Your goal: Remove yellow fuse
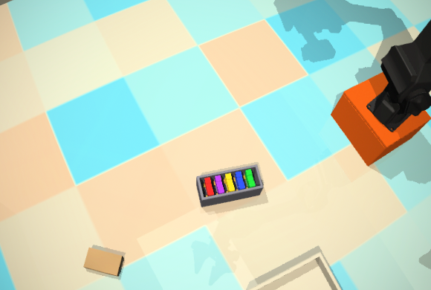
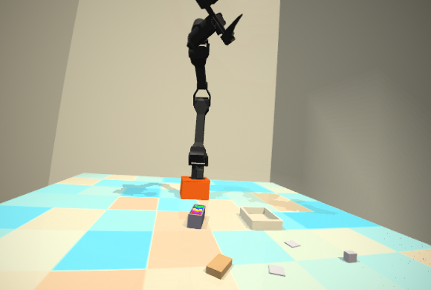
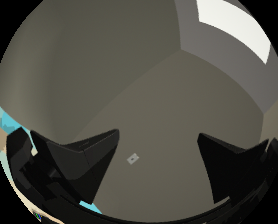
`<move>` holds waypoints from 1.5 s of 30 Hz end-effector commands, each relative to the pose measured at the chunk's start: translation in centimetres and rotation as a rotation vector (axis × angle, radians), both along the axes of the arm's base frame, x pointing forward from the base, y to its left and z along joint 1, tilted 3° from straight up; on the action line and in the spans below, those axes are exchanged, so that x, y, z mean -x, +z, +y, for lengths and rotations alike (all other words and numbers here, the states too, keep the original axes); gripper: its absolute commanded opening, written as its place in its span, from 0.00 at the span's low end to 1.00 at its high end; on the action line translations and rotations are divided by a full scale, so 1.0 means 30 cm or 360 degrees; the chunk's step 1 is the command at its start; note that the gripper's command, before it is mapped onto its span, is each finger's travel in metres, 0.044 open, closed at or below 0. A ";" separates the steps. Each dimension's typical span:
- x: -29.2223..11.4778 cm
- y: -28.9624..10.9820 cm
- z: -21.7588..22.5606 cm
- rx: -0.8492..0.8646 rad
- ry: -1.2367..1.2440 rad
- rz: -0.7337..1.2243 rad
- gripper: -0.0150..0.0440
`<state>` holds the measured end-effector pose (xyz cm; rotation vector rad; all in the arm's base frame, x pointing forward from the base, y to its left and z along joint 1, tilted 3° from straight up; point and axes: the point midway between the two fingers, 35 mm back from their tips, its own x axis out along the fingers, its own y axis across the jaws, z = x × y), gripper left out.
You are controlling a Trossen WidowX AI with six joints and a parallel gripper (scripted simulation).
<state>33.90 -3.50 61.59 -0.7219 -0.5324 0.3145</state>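
The grey fuse block [image 1: 230, 197] [image 2: 195, 221] stands on the floor and holds a row of upright fuses: red, purple, yellow, blue and green. The yellow fuse [image 1: 229, 182] sits in the middle slot. The beige tray [image 1: 325, 264] [image 2: 260, 223] lies on the floor to the block's side, empty. My gripper [image 2: 234, 3] [image 3: 160, 136] is open and empty, raised high on the upright arm, far above the block and pointing up toward the walls. In the wrist view only the two fingers, walls, ceiling and bits of the floor show.
The arm's orange base [image 1: 375, 129] [image 2: 195, 188] stands behind the block. A tan box [image 1: 104, 261] [image 2: 219, 265] lies on the floor in front. Two flat grey plates [image 2: 292, 243] [image 2: 277, 270] and a small grey cube [image 2: 350, 256] lie to the front right.
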 end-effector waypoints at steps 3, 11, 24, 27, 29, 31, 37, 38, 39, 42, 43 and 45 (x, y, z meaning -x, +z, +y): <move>-0.056 -0.059 -0.029 -0.0029 -0.0053 0.0078 0.80; -0.285 -0.418 -0.144 -0.0082 -0.0310 0.0521 0.44; -0.389 -1.148 -0.224 0.0200 -0.0607 0.1424 0.36; -0.355 -1.321 -0.224 0.0320 -0.0626 0.1662 0.36; -0.319 -1.431 -0.221 0.0412 -0.0625 0.1822 0.36; -0.271 -1.535 -0.214 0.0512 -0.0612 0.1982 0.36; -0.067 -1.806 -0.184 0.0858 -0.0489 0.2457 0.36; -0.027 -1.843 -0.178 0.0921 -0.0455 0.2534 0.36; 0.015 -1.877 -0.173 0.0986 -0.0418 0.2610 0.36; 0.133 -1.960 -0.158 0.1173 -0.0291 0.2815 0.36; 0.153 -1.972 -0.155 0.1205 -0.0267 0.2851 0.36; 0.160 -1.976 -0.155 0.1216 -0.0259 0.2862 0.36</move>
